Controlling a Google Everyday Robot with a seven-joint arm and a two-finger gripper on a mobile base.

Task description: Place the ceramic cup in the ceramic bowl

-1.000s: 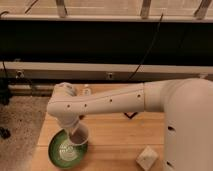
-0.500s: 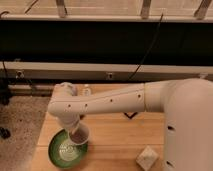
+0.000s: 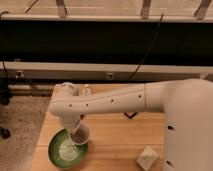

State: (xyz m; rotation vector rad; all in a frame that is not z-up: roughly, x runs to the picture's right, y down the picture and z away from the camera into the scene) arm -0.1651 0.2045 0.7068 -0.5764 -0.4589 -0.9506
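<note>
The ceramic bowl [image 3: 66, 148] is a wide green bowl with a pale ring pattern, at the table's front left. The ceramic cup [image 3: 80, 134] is a small pale cup with a brownish inside, tilted at the bowl's upper right rim. My gripper [image 3: 75, 128] hangs below the white arm's wrist, right at the cup and just above the bowl's rim. The arm hides most of the gripper.
The wooden table [image 3: 115, 140] runs to the right. A small pale crumpled object [image 3: 146, 158] lies at the front right. A small bottle [image 3: 86, 90] stands at the table's back edge behind the arm. A dark cable [image 3: 131, 115] lies mid-table. Speckled floor [image 3: 20, 120] is at the left.
The cup and gripper have stayed over the bowl's right rim, with at most a slight shift. The arm holds nearly the same pose.
</note>
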